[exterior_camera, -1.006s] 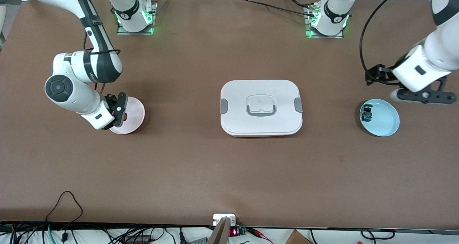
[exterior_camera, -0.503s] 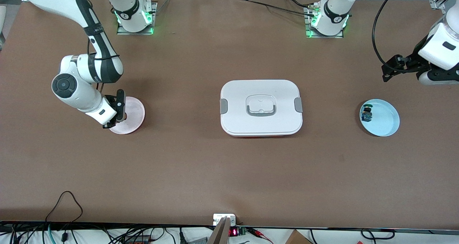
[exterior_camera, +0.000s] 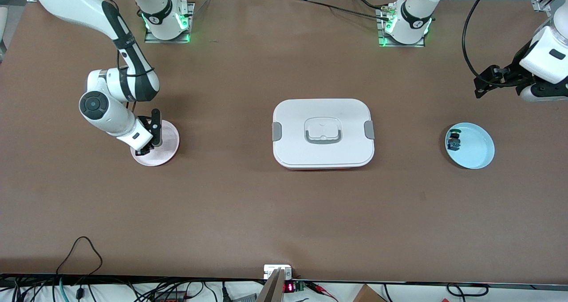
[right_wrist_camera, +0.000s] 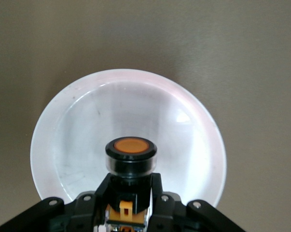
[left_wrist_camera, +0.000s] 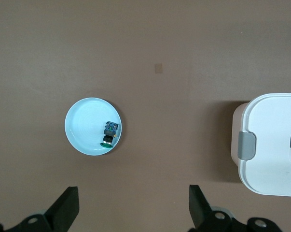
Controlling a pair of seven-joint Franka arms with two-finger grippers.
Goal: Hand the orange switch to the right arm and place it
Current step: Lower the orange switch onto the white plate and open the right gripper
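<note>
The orange switch (right_wrist_camera: 131, 150), a black body with an orange cap, is clamped in my right gripper (right_wrist_camera: 131, 186), which is shut on its body. It hangs just over the pink plate (right_wrist_camera: 87, 125), near that plate's middle. In the front view the right gripper (exterior_camera: 146, 149) sits over the pink plate (exterior_camera: 167, 138) at the right arm's end of the table, and the switch is hidden under the hand. My left gripper (left_wrist_camera: 133, 210) is open and holds nothing. It hangs high at the left arm's end (exterior_camera: 483, 86).
A white lidded box (exterior_camera: 323, 133) with grey clips stands mid-table. A pale blue plate (exterior_camera: 478, 150) at the left arm's end holds a small green and blue switch (exterior_camera: 453, 141). The left wrist view shows this blue plate (left_wrist_camera: 85, 128), that switch (left_wrist_camera: 109, 133) and the box corner (left_wrist_camera: 275, 145).
The right arm has shifted toward the table's middle over the pink plate and turned its wrist, switch still gripped. The left arm has lifted away from the blue plate toward the table's end.
</note>
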